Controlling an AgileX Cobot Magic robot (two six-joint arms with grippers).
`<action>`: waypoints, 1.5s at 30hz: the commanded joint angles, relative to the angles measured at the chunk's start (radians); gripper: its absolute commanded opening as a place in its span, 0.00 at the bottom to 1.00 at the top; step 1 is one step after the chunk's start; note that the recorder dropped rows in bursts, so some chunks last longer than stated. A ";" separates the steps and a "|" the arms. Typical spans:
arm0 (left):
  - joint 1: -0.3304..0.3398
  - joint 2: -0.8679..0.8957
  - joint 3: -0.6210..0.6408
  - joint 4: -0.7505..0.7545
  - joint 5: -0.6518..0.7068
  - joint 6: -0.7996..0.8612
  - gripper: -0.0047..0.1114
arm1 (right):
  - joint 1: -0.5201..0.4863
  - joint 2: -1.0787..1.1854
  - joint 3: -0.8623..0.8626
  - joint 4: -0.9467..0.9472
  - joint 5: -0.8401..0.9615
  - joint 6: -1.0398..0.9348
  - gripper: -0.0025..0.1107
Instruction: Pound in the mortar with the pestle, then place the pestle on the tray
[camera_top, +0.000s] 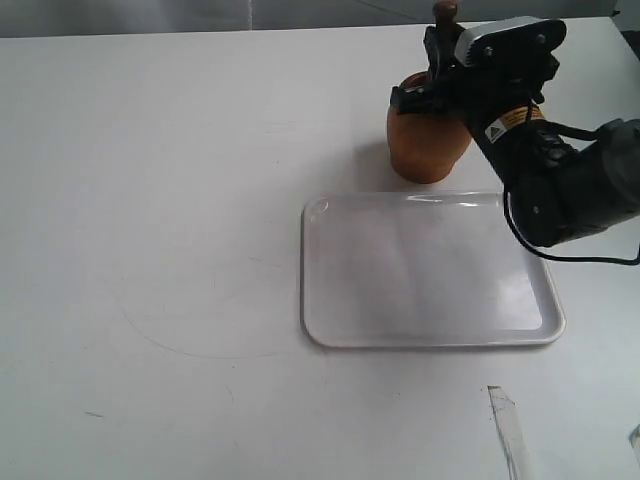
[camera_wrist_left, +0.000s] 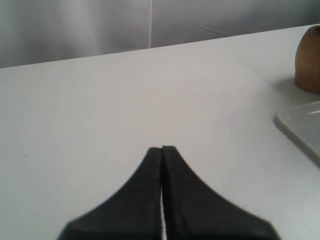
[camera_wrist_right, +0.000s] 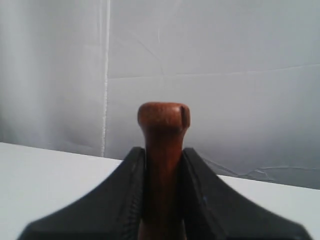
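The pestle (camera_top: 445, 13) stands upright over the mortar (camera_top: 425, 150), at about 1 o'clock in the exterior view. Only its round knob shows above the right hand (camera_top: 437, 65). Its lower end is hidden behind that hand, so whether it touches anything inside the mortar cannot be told. The right wrist view gives what the exterior view lacks. There the pestle (camera_wrist_right: 163, 145) shows its narrow neck gripped between the two dark fingers of the right hand (camera_wrist_right: 163, 160), one pressed to each side, with the knob clear above them.

The left hand (camera_wrist_left: 162, 148) shows only in its own wrist view. Its fingers are clenched tip to tip with nothing between them, above bare desk. That view also catches the side of the mortar (camera_wrist_left: 310, 62) and a corner of the tray (camera_wrist_left: 302, 125).

In the exterior view the right arm reaches in from 3 o'clock and slants up toward the mortar, passing over the tray's far right corner. The tray (camera_top: 305, 270) lies flat and bare at about 4 o'clock from the picture's middle. The mortar is just beyond its far edge, at 12 o'clock from the tray.

The desk (camera_top: 150, 200) is plain white, and a pale strip (camera_top: 510, 430) lies on it at 5 o'clock. A grey creased backdrop (camera_wrist_right: 225, 50) hangs behind the desk.
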 joint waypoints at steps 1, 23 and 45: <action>-0.008 -0.001 0.001 -0.007 -0.003 -0.008 0.04 | -0.004 0.024 0.006 -0.002 0.013 0.008 0.02; -0.008 -0.001 0.001 -0.007 -0.003 -0.008 0.04 | -0.004 -0.272 0.006 -0.026 0.049 -0.026 0.02; -0.008 -0.001 0.001 -0.007 -0.003 -0.008 0.04 | -0.004 -0.321 -0.047 -0.086 0.093 -0.014 0.02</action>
